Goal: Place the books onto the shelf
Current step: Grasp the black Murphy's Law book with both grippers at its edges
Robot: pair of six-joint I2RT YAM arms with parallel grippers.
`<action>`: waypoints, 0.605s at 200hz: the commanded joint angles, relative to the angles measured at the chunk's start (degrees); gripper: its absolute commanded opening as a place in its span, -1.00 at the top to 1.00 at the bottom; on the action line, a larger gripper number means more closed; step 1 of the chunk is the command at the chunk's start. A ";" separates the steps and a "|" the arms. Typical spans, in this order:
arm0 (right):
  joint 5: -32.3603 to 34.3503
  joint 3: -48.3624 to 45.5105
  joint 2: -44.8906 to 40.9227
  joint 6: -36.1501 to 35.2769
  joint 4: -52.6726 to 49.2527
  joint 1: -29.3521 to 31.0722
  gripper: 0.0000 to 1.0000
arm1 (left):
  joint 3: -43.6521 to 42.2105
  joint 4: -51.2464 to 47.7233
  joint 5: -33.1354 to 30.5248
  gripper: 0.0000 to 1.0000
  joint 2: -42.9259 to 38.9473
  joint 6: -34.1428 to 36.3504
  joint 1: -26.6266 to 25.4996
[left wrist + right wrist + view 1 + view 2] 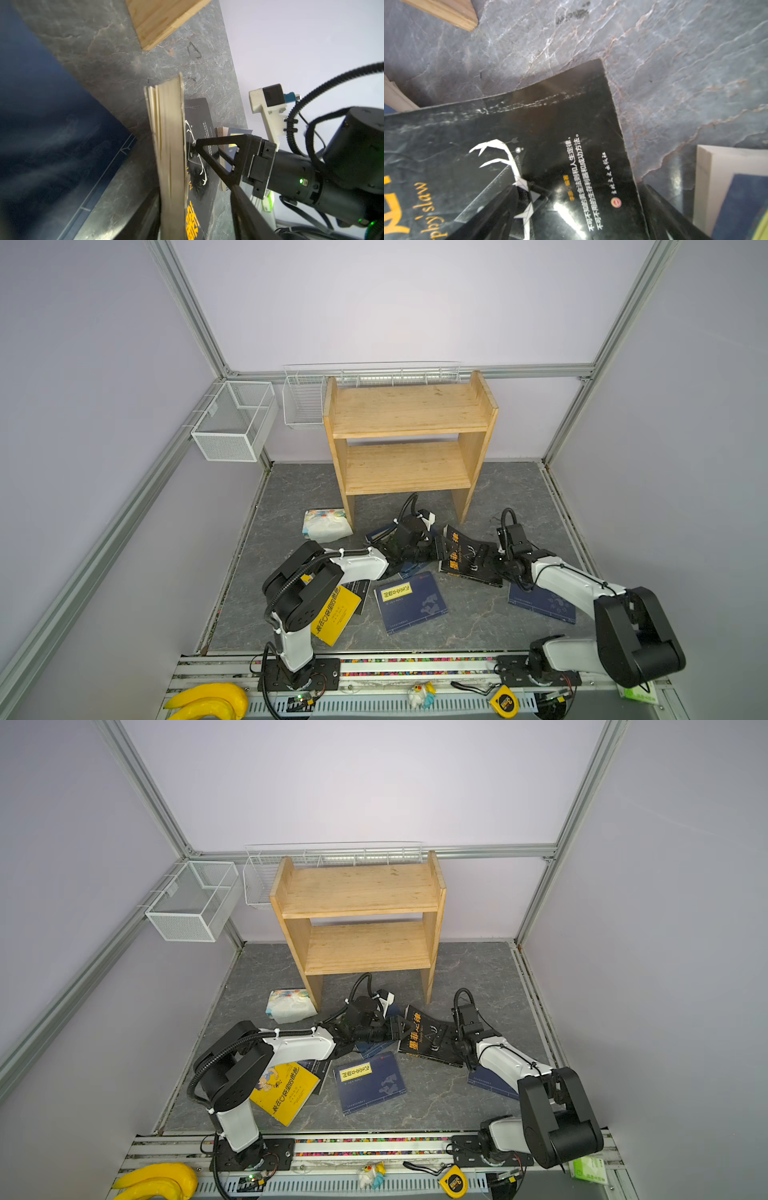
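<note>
Pine shelf (409, 412) of two boards, standing at the back of the grey marbled counter (478, 622). The books lie in front of it, on the counter.

Centre: black book (454, 563) with yellow title characters, bent and tilted, its left edge raised between the two arms. The left hand (438, 549) meets it from the left. In the left wrist view the page edge stands between this hand's two fingers (243, 212). The finger on the cover side shows a gap to the cover, so the hand straddles the book without clenching it. The right hand (478, 560) comes in from the right, spread wide and released. One of its fingers rests on the cover, and in the right wrist view the other sits past the book's edge.

Front: navy book (409, 605) with a yellow label, face up, lying free between the arms. The yellow book (338, 614) lies partly under the left arm. A second navy book (540, 601) lies partly under the right arm, and a third navy book (379, 534) shows beneath the left hand.

A white printed packet (324, 524) lies just beside the shelf's left leg.
</note>
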 commanded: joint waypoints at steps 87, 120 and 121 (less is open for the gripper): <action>-7.52 1.55 1.21 -0.60 -1.71 -0.49 -0.89 | 3.36 -7.62 -3.31 1.00 -2.75 5.18 -1.32; -10.90 2.87 -2.66 -2.36 -1.57 -2.52 -0.93 | 3.38 -13.22 -5.30 1.00 -7.92 9.12 -1.31; -10.90 2.87 -2.66 -2.36 -1.57 -2.52 -0.93 | 3.37 -13.43 -5.29 1.00 -8.18 9.27 -1.29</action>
